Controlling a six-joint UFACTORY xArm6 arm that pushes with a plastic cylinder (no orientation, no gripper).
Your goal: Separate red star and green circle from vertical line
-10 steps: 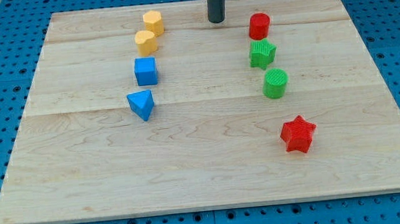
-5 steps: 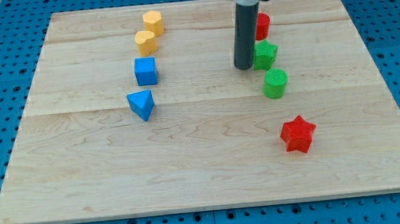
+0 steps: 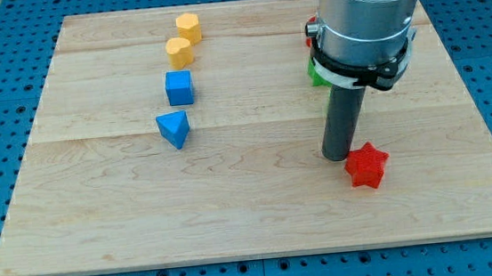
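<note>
Grey arm body ending in a dark rod

The arm's lower body is a broad, smooth, light grey cylinder. Below it sits a black collar ringed by a thin white band, with small lugs jutting at its sides. From the collar a straight, round, dark grey rod runs down to my tip point(image 3: 338, 157), plain and unmarked.

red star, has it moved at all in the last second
No. The red star sits at the same spot against the board's grain lines; my tip now stands just at its left.
</note>
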